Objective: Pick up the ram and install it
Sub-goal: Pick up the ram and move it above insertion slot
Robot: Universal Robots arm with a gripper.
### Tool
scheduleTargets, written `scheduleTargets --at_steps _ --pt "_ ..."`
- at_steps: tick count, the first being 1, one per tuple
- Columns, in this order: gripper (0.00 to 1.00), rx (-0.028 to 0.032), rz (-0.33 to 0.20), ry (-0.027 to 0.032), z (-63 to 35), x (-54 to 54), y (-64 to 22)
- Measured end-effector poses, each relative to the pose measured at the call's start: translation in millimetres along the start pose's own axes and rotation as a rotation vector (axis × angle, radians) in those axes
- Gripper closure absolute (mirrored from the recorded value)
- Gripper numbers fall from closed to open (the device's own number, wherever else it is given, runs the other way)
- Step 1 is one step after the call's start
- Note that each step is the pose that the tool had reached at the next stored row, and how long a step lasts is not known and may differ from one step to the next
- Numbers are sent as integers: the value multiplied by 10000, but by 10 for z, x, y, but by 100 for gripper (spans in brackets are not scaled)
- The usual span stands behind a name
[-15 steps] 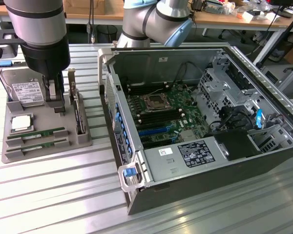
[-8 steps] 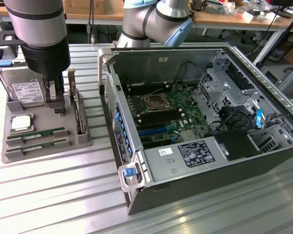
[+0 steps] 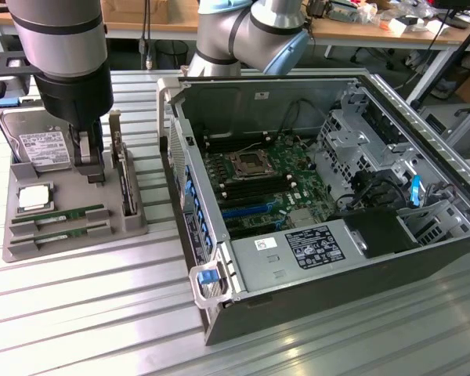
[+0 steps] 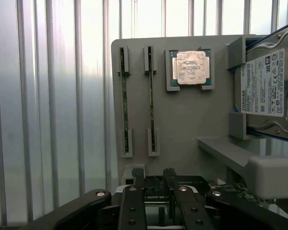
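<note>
Two ram sticks (image 3: pixel 59 214) (image 3: pixel 60 232) both sitting in the grey tray (image 3: pixel 74 192) at the exterior view's left, and the motherboard (image 3: pixel 254 176) memory slots look empty. My jaws hang partly open over the tray, gripping nothing. So nothing's picked up or installed yet.

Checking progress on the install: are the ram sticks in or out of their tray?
In. Both ram sticks stand on edge in the slots of the gray tray, beside the processor chip.

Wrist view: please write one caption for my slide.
Claw over grey tray with two ram sticks, processor chip and hard drive.
</note>
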State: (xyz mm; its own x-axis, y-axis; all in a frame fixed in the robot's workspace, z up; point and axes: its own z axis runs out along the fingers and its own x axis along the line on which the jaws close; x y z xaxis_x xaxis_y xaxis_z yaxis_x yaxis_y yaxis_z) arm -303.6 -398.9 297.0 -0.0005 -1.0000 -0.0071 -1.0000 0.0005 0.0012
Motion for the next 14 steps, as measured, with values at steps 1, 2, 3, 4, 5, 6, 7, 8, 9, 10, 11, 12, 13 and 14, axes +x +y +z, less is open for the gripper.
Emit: scheduleTargets --at_steps 1,2,3,4,5,6,7,8,9,10,11,12,13,14 --pt "70 0 0 0 5 0 0" --pt "70 0 -1 0 11 0 0" --pt "70 0 0 0 15 0 0" --pt "70 0 0 0 21 0 0" --pt "70 0 0 0 27 0 0" --pt "70 0 0 0 36 0 0" --pt "70 0 0 -1 41 0 0" --pt "70 0 0 0 46 0 0" --pt "70 0 0 0 52 0 0" --pt "70 0 0 0 58 0 0" --pt "70 0 0 0 63 1 0" --pt "70 0 0 0 69 1 0" --pt "70 0 0 0 75 1 0" --pt "70 0 0 0 80 1 0"
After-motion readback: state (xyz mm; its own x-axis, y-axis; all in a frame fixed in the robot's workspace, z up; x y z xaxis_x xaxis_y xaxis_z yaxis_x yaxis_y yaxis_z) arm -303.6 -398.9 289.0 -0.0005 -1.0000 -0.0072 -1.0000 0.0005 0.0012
